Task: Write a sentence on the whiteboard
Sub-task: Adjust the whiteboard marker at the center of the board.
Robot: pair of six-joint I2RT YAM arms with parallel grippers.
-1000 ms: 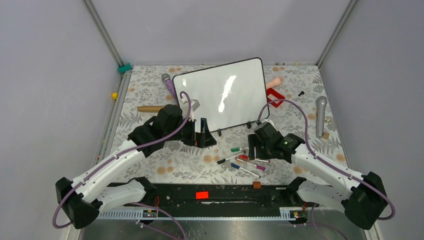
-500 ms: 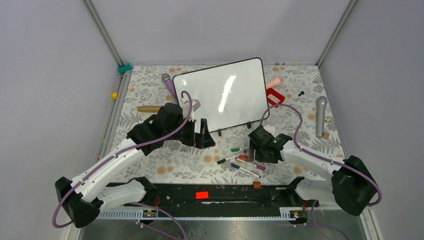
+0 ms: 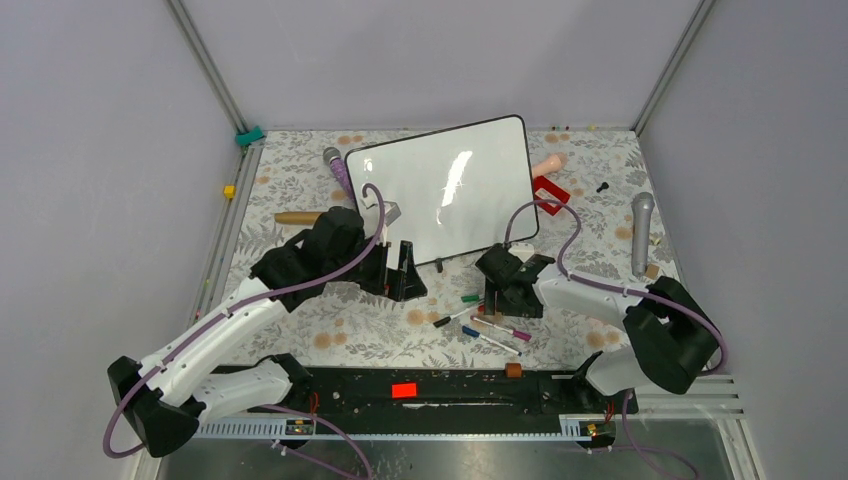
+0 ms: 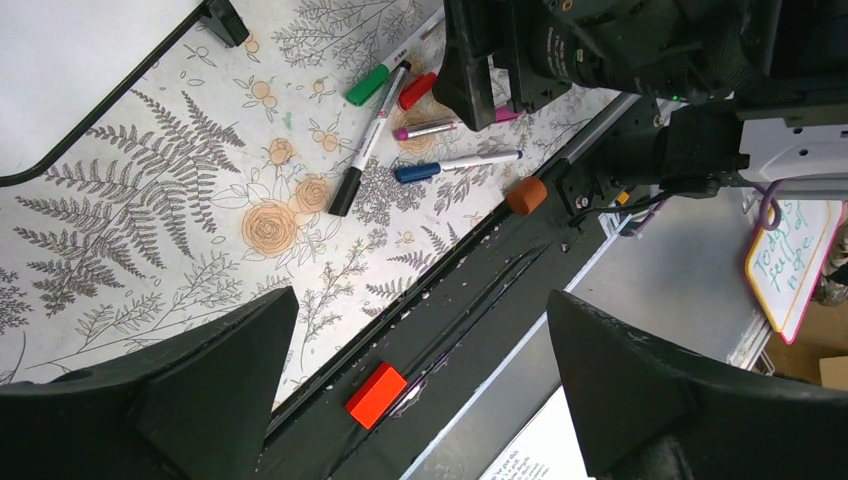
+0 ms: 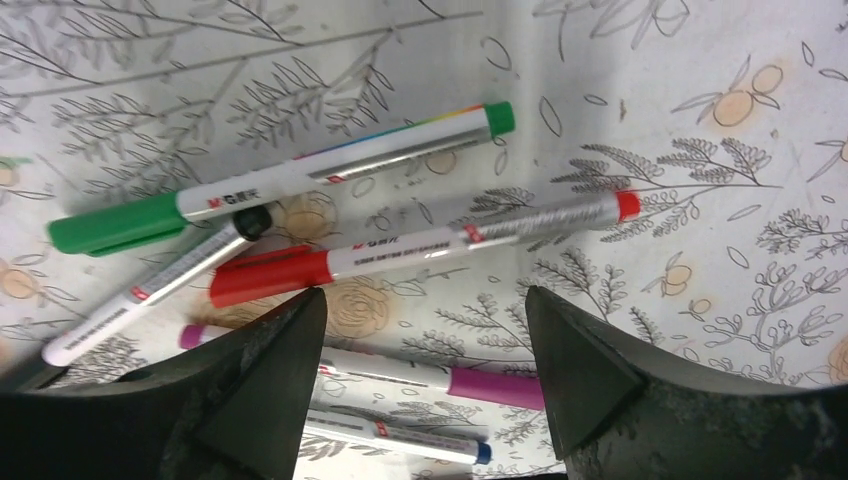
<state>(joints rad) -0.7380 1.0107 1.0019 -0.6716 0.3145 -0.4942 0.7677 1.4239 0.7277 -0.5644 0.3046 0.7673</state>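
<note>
The whiteboard [image 3: 440, 190] lies tilted at the back of the table, its face blank white with glare; no sentence shows on it. Its corner also shows in the left wrist view [image 4: 60, 70]. My left gripper [image 3: 405, 272] hangs open just off the board's near left edge, and nothing sits between its jaws [image 4: 422, 298]. My right gripper [image 3: 495, 293] is open and low over a loose cluster of markers. Between and just beyond its jaws [image 5: 425, 300] lie a red marker [image 5: 420, 245], a green marker [image 5: 280, 185], a purple marker [image 5: 430, 378] and a blue-tipped one [image 5: 400, 438].
A purple microphone [image 3: 335, 165] and a wooden stick [image 3: 300, 217] lie left of the board. A red object [image 3: 549, 192], a pink piece [image 3: 550, 163] and a grey microphone [image 3: 641, 230] lie to its right. The black front rail [image 3: 450, 392] carries a red block [image 3: 404, 390].
My right arm has swung left and closer to the markers, its jaws spreading a little wider. The left arm has barely shifted.
</note>
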